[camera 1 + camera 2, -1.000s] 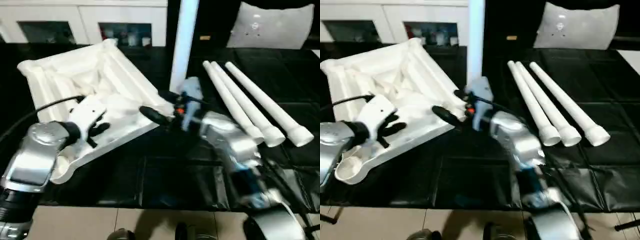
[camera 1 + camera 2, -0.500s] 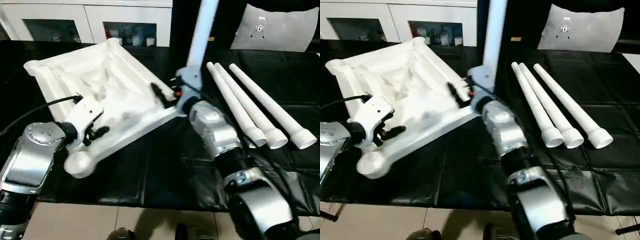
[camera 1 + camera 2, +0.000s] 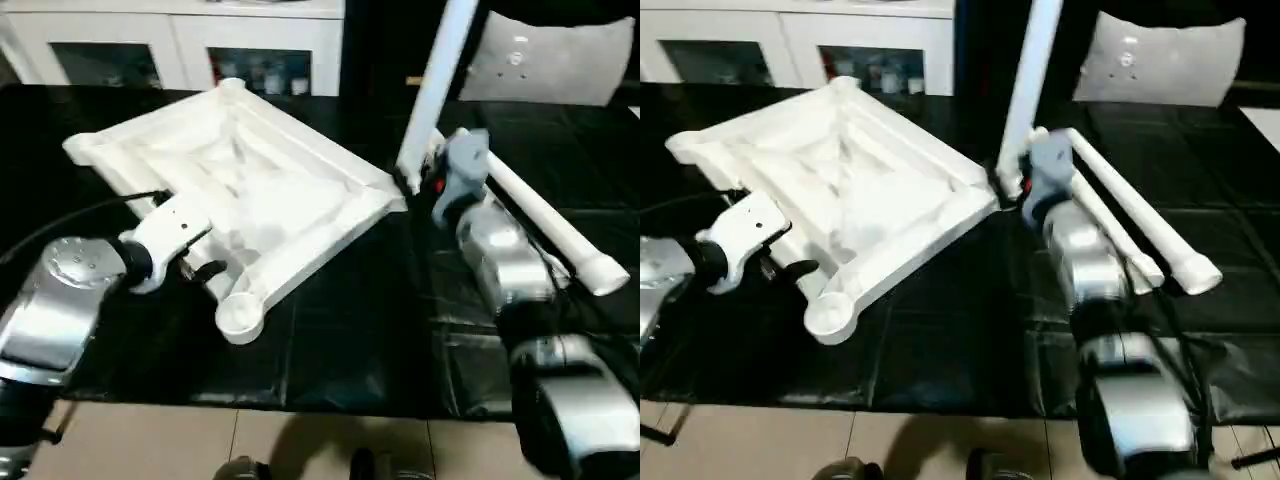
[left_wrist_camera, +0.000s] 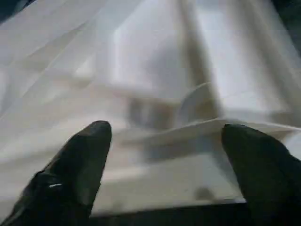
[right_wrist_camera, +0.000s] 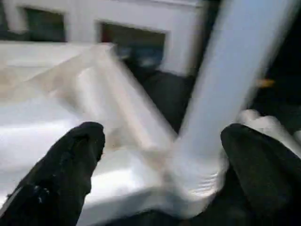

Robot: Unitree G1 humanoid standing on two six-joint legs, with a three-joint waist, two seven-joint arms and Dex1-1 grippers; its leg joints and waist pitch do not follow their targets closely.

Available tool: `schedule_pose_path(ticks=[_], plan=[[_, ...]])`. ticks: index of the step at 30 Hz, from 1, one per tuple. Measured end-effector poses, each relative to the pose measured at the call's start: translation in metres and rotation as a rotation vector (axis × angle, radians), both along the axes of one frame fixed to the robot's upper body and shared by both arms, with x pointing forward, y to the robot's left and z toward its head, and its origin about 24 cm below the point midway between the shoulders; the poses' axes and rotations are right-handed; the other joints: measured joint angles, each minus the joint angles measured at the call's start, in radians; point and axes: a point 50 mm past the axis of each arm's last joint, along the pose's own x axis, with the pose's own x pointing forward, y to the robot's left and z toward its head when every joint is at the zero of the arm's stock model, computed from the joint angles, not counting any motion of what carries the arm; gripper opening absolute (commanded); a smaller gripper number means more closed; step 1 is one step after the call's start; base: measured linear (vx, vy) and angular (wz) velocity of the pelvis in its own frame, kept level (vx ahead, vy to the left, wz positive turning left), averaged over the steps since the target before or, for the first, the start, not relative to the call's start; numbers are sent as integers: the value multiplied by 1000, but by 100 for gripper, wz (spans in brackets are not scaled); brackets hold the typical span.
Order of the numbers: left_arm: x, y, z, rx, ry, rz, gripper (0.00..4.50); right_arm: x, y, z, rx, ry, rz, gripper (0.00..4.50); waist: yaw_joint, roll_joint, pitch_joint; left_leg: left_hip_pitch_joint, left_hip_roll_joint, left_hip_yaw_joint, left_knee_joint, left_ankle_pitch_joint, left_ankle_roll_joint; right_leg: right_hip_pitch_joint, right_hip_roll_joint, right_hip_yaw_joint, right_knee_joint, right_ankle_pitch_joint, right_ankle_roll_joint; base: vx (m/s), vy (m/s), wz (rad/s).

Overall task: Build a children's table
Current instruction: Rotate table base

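Leg going into the corner socket of the upturned table top

The left jaws (image 4: 160, 155) stand wide open against the top's (image 3: 250, 190) near rim, gripping nothing. The right jaws (image 5: 155, 165) gape equally wide beside the standing leg (image 3: 432, 90), not clamping it. That leg rises from the top's 3 o'clock corner; spare legs (image 3: 560, 235) lie further toward 3 o'clock on the black table (image 3: 350, 340). The plastic looks light, stiff and slick: hold the leg low, the top by its rim.
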Motion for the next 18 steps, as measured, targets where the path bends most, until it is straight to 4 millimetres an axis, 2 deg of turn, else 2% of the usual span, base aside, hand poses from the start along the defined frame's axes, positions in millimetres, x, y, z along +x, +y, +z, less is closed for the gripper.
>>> schedule_pose_path(ticks=[3,5,10,15,18], plan=[[-4,0,-9,83,67,-93,426,-18,10,-13,-25,59,165,450,-5,0,0,0,0,0,0,0,0,0,0,0,0,0,0,0,0,0],[-3,0,-11,100,74,-121,426,-25,11,-21,-31,101,213,450,-6,0,0,0,0,0,0,0,0,1,0,0,0,0,0,0,0,0],[9,14,-11,231,27,-136,426,-32,10,-22,-60,115,216,450,-10,1,0,4,0,0,1,1,-1,3,0,0,0,0,0,0,0,0],[14,16,-9,279,9,-191,426,-42,9,-34,-82,170,221,450,-11,1,-1,4,0,0,1,1,-1,4,0,1,-1,0,0,0,0,0],[15,21,-6,322,17,-235,426,-43,12,-31,-94,162,239,450,-13,1,-1,4,0,0,0,1,-1,3,0,1,0,0,0,0,0,0]])
